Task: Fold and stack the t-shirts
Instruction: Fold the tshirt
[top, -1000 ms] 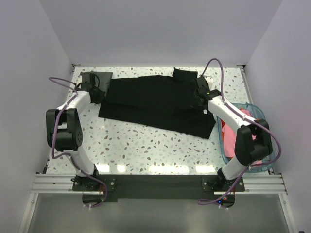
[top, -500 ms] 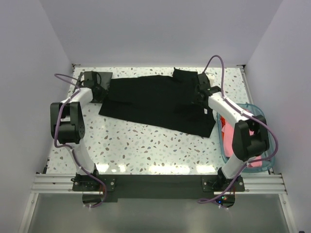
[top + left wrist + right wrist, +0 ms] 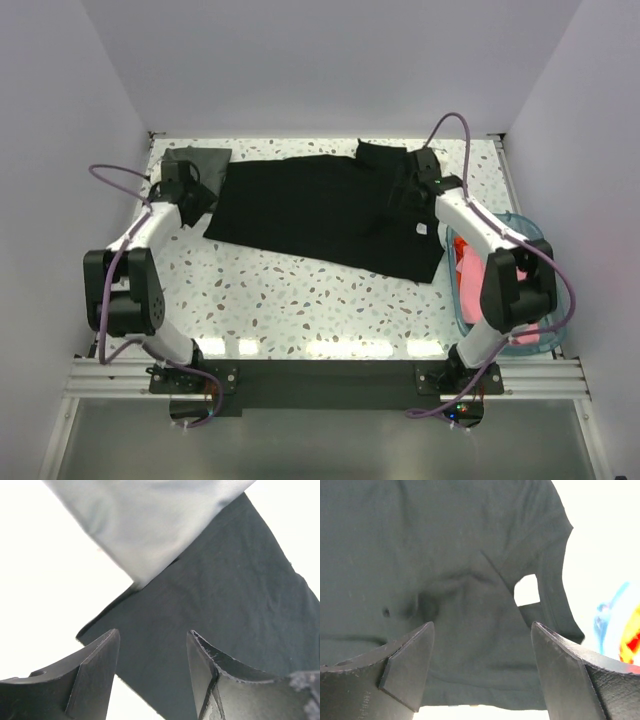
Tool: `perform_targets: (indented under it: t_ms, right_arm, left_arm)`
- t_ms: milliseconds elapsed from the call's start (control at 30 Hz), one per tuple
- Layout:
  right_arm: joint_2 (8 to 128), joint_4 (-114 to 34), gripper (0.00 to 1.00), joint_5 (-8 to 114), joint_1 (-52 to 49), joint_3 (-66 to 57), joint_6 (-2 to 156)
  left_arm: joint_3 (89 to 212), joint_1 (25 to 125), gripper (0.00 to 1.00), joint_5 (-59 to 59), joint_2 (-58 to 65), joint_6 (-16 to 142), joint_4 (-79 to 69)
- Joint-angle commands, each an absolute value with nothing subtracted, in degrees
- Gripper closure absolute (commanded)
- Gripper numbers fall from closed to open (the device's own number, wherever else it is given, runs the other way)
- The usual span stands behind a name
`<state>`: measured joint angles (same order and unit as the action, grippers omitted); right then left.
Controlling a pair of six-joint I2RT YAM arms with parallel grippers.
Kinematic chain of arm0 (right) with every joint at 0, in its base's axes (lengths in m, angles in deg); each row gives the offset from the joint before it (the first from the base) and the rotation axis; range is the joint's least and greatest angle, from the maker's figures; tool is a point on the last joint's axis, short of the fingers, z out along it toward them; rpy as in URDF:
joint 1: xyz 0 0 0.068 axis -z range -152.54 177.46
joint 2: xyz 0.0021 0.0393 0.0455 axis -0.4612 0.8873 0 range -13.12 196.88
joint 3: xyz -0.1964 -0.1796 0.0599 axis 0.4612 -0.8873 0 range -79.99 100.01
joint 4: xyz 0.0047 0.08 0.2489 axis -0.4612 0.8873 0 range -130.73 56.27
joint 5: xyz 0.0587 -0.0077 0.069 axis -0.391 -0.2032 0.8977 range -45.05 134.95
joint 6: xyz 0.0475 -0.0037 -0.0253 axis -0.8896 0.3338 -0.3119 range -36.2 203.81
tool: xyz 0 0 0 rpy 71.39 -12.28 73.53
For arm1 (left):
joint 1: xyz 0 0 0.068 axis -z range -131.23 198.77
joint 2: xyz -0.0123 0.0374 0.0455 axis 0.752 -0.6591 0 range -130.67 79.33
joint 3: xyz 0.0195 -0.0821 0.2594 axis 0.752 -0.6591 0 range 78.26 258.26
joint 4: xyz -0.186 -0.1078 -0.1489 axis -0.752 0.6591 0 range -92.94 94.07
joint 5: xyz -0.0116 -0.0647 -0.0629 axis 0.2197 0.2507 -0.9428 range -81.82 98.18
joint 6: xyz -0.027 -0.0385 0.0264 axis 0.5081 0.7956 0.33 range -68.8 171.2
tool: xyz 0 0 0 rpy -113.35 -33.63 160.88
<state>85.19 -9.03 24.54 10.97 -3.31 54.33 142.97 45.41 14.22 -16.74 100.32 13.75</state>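
Black-fingered and gaping with nothing between its jaws, the left tool hangs over the left edge of the black shirt, just where that edge meets the grey shirt. The right tool is spread wider, also empty, above the rumpled right end of the same black shirt, beside a sleeve that juts toward the far edge. The black shirt lies flat on the far half of the tabletop. Its long axis runs left to right and sags toward the near side at the right, where a small white tag shows. Which end is the neck I cannot tell. The grey shirt sits folded square in the far left corner, so that one looks done. The black one seems spread out or part folded, not yet squared or stacked. A pink shirt waits crumpled in the clear bin at the right, so most of the job looks left to do.
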Motion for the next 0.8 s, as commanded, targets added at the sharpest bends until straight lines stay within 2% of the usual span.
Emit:
perform_targets:
  t_ms: [0,300,767]
  right_arm:
    - [76.28,-8.56,0.19,27.19,10.33,-8.26,53.58]
    - [65.99,-9.18,0.24,27.02,6.99,-24.61,49.27]
    - [65.54,-13.31,0.27,24.30,6.28,-35.52,42.59]
  left_arm:
    - [136.11,45.16,0.40,20.30,-9.01,102.70,14.82]
    - [129.86,46.04,0.42,19.87,-7.59,102.35,13.77]
    - [125.37,47.27,0.41,19.16,-10.32,103.58,10.51]
